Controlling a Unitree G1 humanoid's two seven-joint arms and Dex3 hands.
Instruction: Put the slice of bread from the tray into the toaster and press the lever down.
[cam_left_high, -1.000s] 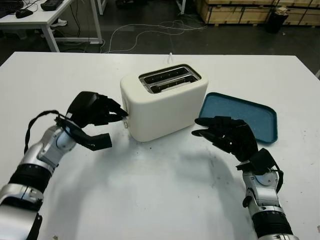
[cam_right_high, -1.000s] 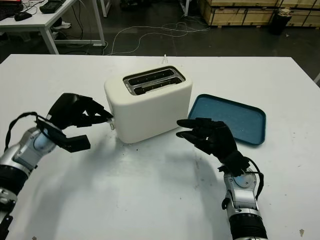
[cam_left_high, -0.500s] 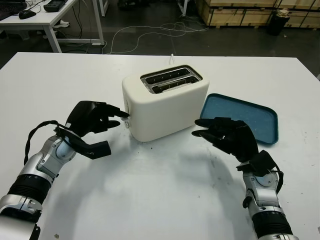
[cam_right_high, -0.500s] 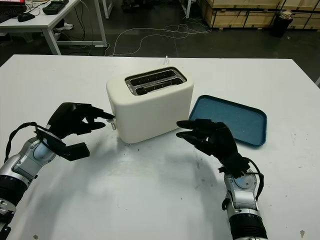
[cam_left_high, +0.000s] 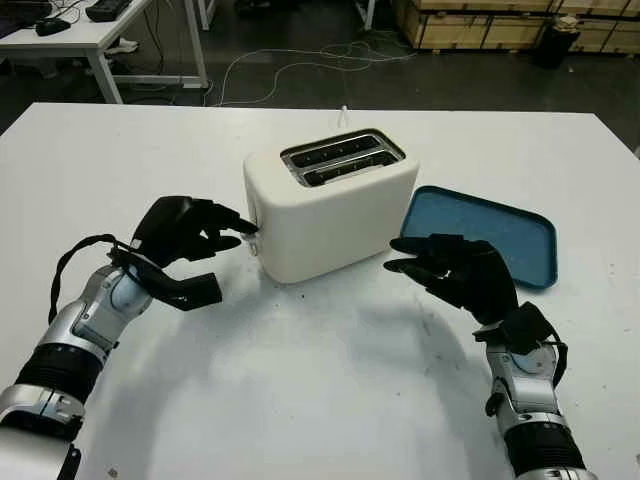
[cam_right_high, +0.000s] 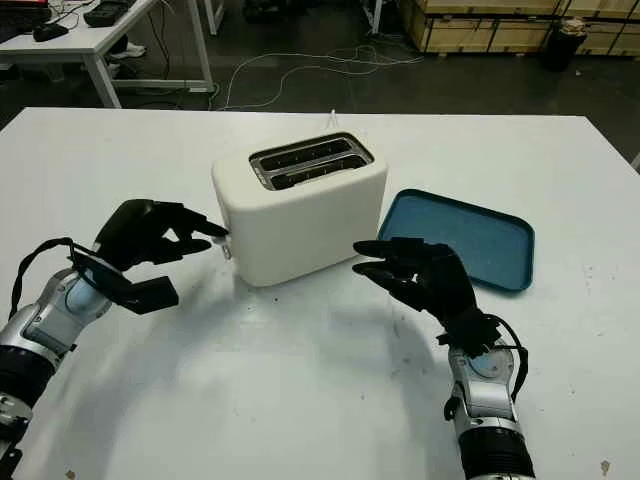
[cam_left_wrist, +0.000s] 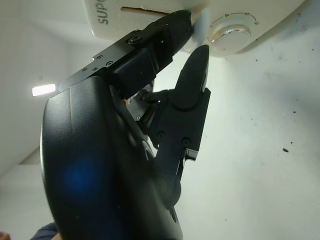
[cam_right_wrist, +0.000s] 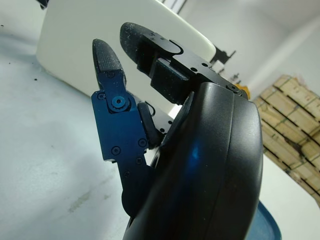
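Observation:
The cream toaster (cam_left_high: 330, 205) stands mid-table with its two top slots (cam_left_high: 342, 160) dark inside. My left hand (cam_left_high: 195, 235) is at its left end, open, fingertips on the small white lever (cam_left_high: 251, 229). The left wrist view has one black finger (cam_left_wrist: 165, 31) lying over the lever (cam_left_wrist: 202, 22), just beside the round dial (cam_left_wrist: 230, 34). My right hand (cam_left_high: 450, 270) hovers open off the toaster's right front corner, apart from it. The blue tray (cam_left_high: 480, 232) to the right holds nothing.
Bare white table stretches in front of the toaster and between my arms. Behind the table's far edge are the floor with cables (cam_left_high: 290, 60), another desk (cam_left_high: 90, 30) at far left and wooden crates (cam_left_high: 470, 20) at far right.
My left hand has sunk slightly at the toaster's end, fingertips staying at the lever. The right hand has barely moved.

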